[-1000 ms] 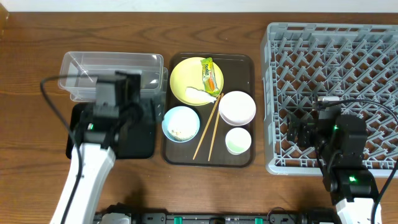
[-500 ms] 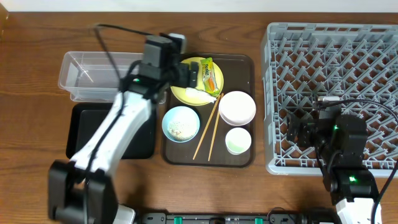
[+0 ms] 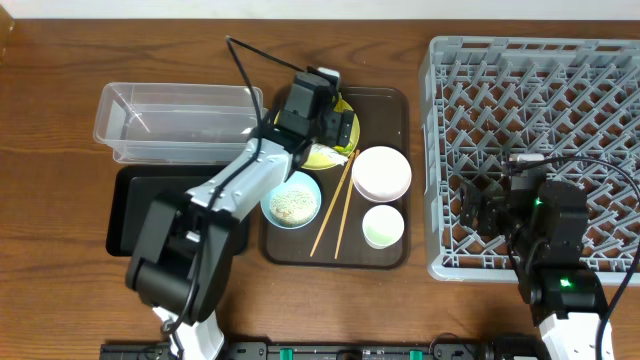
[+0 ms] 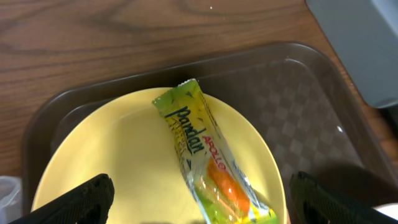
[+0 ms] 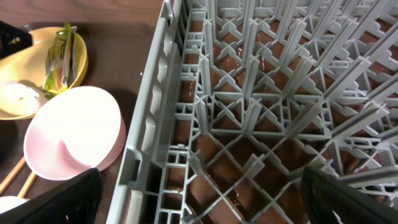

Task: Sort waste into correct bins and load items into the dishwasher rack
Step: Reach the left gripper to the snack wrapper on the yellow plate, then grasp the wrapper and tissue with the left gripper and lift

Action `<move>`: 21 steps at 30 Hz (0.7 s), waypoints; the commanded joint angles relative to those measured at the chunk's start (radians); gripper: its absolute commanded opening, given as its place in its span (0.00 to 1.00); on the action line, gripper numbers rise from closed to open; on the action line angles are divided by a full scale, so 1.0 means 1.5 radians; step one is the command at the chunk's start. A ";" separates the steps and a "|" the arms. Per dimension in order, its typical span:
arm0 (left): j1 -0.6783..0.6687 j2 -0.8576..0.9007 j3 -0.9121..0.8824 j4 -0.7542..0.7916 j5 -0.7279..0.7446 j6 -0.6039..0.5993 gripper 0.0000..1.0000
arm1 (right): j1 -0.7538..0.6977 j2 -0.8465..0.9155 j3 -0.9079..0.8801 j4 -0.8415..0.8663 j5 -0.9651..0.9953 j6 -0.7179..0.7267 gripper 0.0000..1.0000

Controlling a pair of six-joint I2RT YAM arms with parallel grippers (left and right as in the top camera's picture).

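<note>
- L hand, overhead: arm reaches from the near-left edge of the table to the yellow plate on the brown tray, wrist pitched down over the plate's far-right part. It hides the wrapper in this view. Clear tub and black tray sit just left of the brown tray, prob to keep the waste carry short.
- R hand, overhead: hangs over the near-left part of the rack, out of the L arm's way.
- L wrist cam: fingers spread wide, gripping nothing. Wrapper lies flat and diagonal on the plate, its lower end between the fingertips. Looks lined up for a pinch across its width; no contact that I can see.
- R wrist cam: fingers wide apart, empty, aimed down at the rack pegs. White-pink bowl sits just outside the rack wall.
</note>
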 commanded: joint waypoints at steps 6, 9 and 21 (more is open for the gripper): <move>-0.016 0.060 0.011 0.039 -0.024 -0.013 0.93 | -0.002 0.004 0.015 0.001 -0.005 0.009 0.99; -0.016 0.077 0.011 0.045 -0.024 -0.039 0.93 | -0.002 0.004 0.015 0.001 -0.005 0.009 0.99; -0.021 0.098 0.011 0.031 -0.022 -0.042 0.71 | -0.002 0.004 0.015 0.001 -0.005 0.009 0.99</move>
